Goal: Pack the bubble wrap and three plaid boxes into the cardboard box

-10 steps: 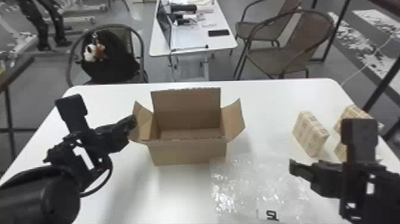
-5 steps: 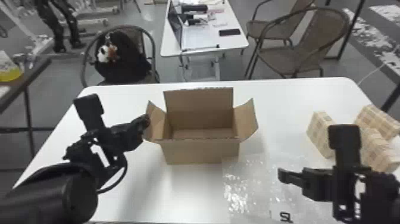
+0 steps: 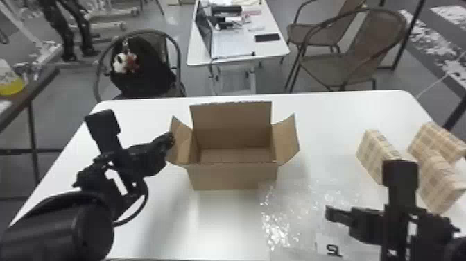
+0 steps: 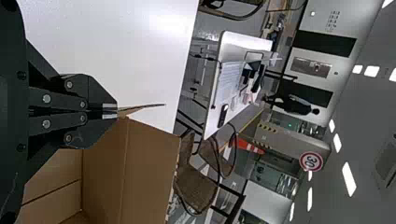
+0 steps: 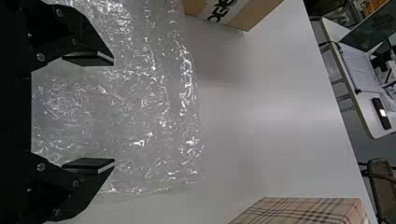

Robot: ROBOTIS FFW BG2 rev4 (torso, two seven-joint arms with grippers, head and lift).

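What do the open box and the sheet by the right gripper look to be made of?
The box looks like plain brown corrugated cardboard, matte, with creased flaps. The sheet seems to be clear, thin plastic bubble wrap, glossy, judging by its crinkled glints.

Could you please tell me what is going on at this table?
A robot is at a packing job. Its left gripper is closed on the left side flap of the open cardboard box. Its right gripper is open over the bubble wrap, which lies flat on the table. The three plaid boxes stand off to the right, so nothing is packed yet.
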